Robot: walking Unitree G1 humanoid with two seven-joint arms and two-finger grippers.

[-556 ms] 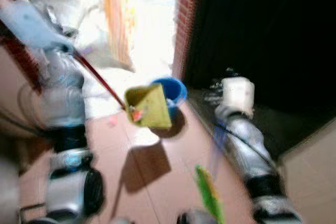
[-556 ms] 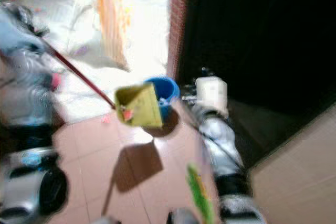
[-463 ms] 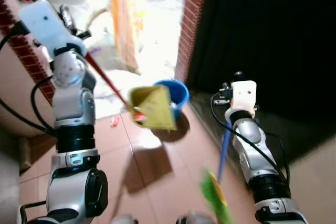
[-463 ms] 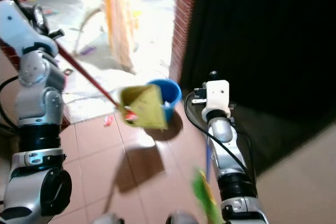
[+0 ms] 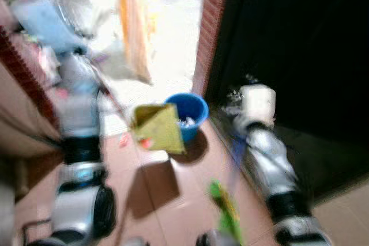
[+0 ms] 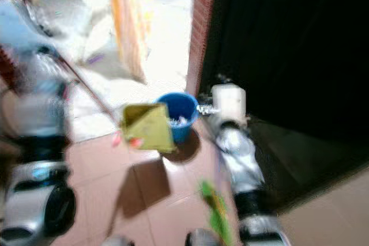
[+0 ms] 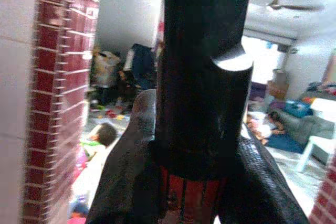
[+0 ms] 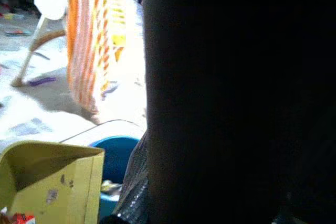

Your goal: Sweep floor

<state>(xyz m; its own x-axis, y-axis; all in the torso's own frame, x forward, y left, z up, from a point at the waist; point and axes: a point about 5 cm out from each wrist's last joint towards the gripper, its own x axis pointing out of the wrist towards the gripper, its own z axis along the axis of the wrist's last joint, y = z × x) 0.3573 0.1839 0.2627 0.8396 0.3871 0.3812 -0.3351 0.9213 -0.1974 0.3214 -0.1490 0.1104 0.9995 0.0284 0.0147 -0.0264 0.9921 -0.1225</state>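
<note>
A yellow dustpan (image 5: 155, 128) hangs tilted just above the tiled floor, touching or overlapping the near side of a blue bucket (image 5: 193, 112) that holds some litter. Its thin red handle (image 6: 86, 87) runs up to my raised left gripper (image 5: 83, 56). In the left wrist view the fingers (image 7: 131, 171) are shut around the handle's black end cap (image 7: 202, 77). My right gripper (image 5: 237, 99) is by the dark doorway, shut on the broom's blue handle (image 5: 236, 145). The green bristles (image 5: 225, 211) are low at the front. Everything is blurred.
An orange striped cloth (image 5: 135, 21) hangs beyond the bucket, with a white plastic chair (image 8: 44, 3) behind it. A brick pillar (image 5: 210, 21) edges the black doorway on the right. A red brick wall (image 7: 58, 77) stands on my left. A small red scrap (image 5: 124, 138) lies on the tiles.
The whole picture has shifted and blurred again, so the camera is moving. The dustpan stays beside the bucket, a little lower and further left of it.
</note>
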